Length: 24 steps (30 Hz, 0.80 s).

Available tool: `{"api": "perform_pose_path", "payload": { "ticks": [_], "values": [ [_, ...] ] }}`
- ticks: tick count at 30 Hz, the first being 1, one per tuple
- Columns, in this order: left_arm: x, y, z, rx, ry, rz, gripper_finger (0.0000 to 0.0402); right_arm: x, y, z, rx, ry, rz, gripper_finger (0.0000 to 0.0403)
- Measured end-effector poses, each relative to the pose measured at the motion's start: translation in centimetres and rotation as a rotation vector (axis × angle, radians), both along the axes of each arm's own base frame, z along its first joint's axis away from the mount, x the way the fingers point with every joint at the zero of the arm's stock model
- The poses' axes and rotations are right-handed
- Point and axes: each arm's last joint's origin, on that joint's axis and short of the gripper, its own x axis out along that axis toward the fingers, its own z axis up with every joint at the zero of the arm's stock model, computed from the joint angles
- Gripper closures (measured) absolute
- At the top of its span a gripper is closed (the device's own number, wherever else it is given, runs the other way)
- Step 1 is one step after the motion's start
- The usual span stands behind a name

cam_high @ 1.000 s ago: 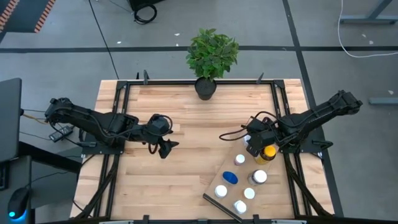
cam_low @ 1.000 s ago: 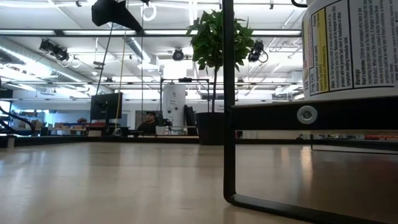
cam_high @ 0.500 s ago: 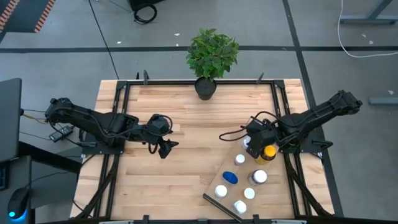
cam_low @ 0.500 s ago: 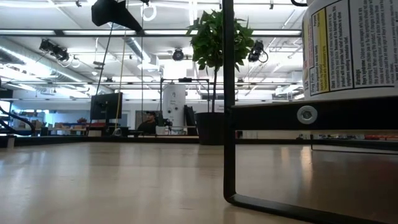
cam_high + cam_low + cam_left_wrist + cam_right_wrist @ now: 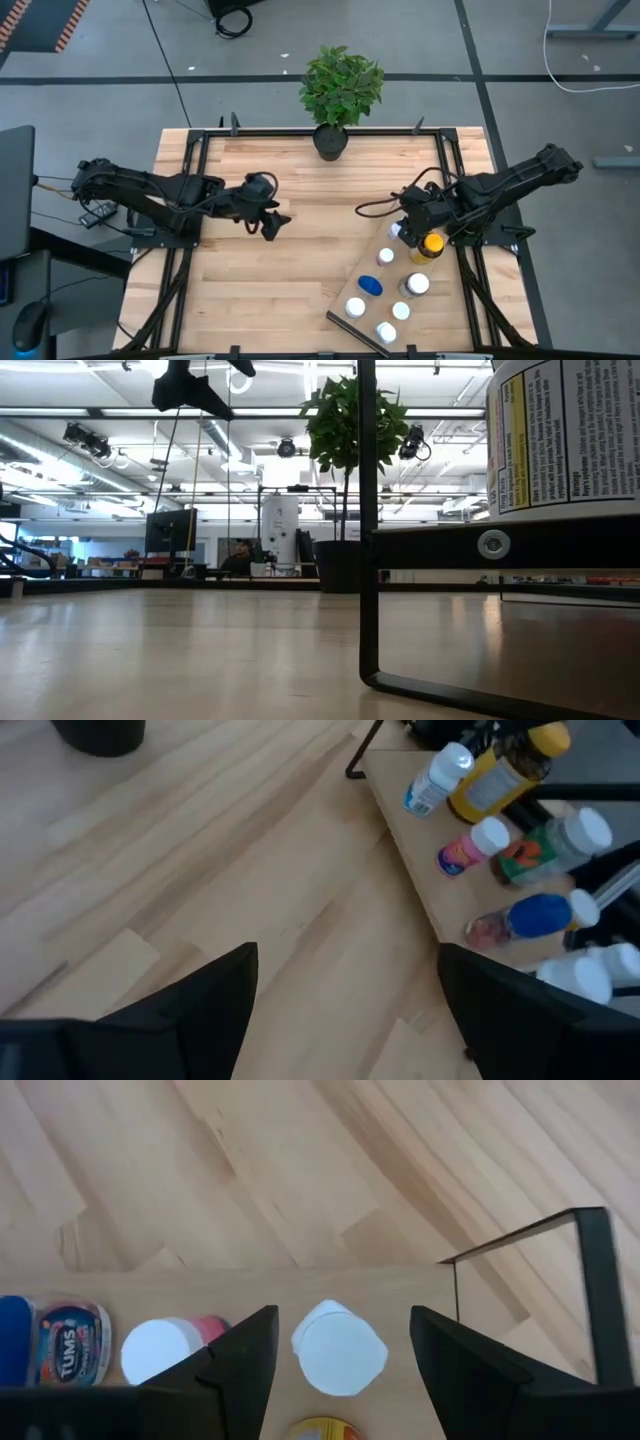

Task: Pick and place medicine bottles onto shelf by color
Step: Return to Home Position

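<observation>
High: bottles (image 5: pixel 401 311) on shelf (image 5: pixel 352 292), 5 o'clock on bench (image 5: pixel 300 290); right gripper (image 5: pixel 405 228) over shelf's 12 o'clock end.
Low: labelled bottle (image 5: pixel 560 440) upright.
Left wrist: left gripper (image 5: pixel 347 955) wide, empty.
Right wrist: right gripper part open above white bottle (image 5: pixel 340 1352); low withdrawal could topple it.

The low view's top and right edges cut off a labelled white bottle (image 5: pixel 565 435).

L hand (image 5: pixel 275 224) & R hand (image 5: pixel 402 230) both empty w/ fingers spread, arms reaching inward.

"TUMS" on one medicine bottle (image 5: pixel 70 1343)
</observation>
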Motion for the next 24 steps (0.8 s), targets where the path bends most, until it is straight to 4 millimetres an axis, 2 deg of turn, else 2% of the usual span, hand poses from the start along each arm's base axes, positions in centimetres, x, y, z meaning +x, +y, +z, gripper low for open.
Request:
{"api": "perform_pose_path", "payload": {
  "ticks": [3,6,9,12,15,16,24],
  "values": [
    [0.3,0.1,0.3,-0.009,-0.042,-0.006,0.0099,-0.1,0.0,0.7,0.001,-0.008,-0.005,0.0168],
    [0.5,0.1,0.7,0.008,-0.081,-0.01,0.0135,0.0,0.0,1.7,0.013,-0.042,-0.01,0.0172],
    [0.0,0.3,1.1,0.059,-0.107,0.04,0.0198,-0.4,-0.2,3.2,0.026,-0.108,-0.03,0.0178],
    [-0.9,0.3,1.5,0.11,-0.166,0.034,0.0281,-1.4,-0.7,4.4,0.045,-0.197,-0.057,0.0186],
    [-2.2,0.6,0.8,0.103,-0.258,0.021,0.0371,-3.0,-1.3,5.1,0.085,-0.28,-0.087,0.0203],
    [-2.9,0.7,0.4,0.092,-0.295,0.02,0.0385,-3.5,-1.5,5.3,0.094,-0.302,-0.102,0.0211],
    [-7.1,1.9,-3.8,-0.038,-0.593,0.008,0.0397,-7.7,-3.3,6.5,0.12,-0.491,-0.199,0.0288]
  ]
}}
